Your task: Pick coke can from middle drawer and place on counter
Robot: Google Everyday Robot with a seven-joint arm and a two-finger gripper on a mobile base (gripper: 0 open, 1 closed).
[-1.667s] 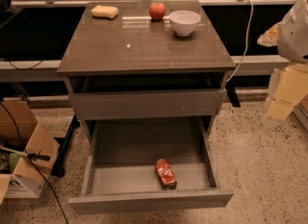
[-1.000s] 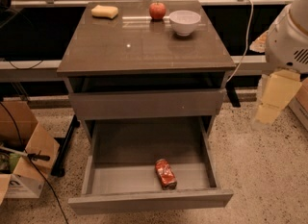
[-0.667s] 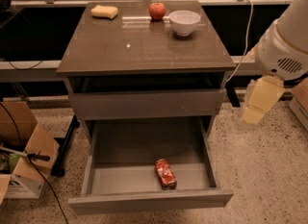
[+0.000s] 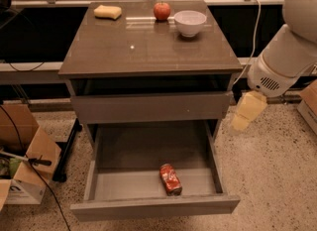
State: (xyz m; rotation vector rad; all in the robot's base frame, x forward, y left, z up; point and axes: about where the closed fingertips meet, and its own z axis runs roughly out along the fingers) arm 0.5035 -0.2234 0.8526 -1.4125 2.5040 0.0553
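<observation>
The coke can (image 4: 171,179) lies on its side on the pale floor of the middle drawer (image 4: 153,206), near the front, right of centre. The drawer is pulled fully out under a closed flat drawer front (image 4: 151,107). The counter (image 4: 143,44) is the glossy dark top of the cabinet. My gripper (image 4: 249,111), pale yellow, hangs from the white arm (image 4: 287,51) just right of the cabinet's right edge, at the height of the closed drawer front, above and to the right of the can. It holds nothing that I can see.
A red apple (image 4: 162,11), a white bowl (image 4: 190,23) and a yellow sponge (image 4: 107,12) sit along the counter's back edge. Cardboard boxes (image 4: 22,168) and cables lie on the floor to the left. A box corner (image 4: 309,101) shows at the right.
The arm and gripper have moved left and down, from the right edge of view to beside the cabinet's right side. The can and drawer have not moved.
</observation>
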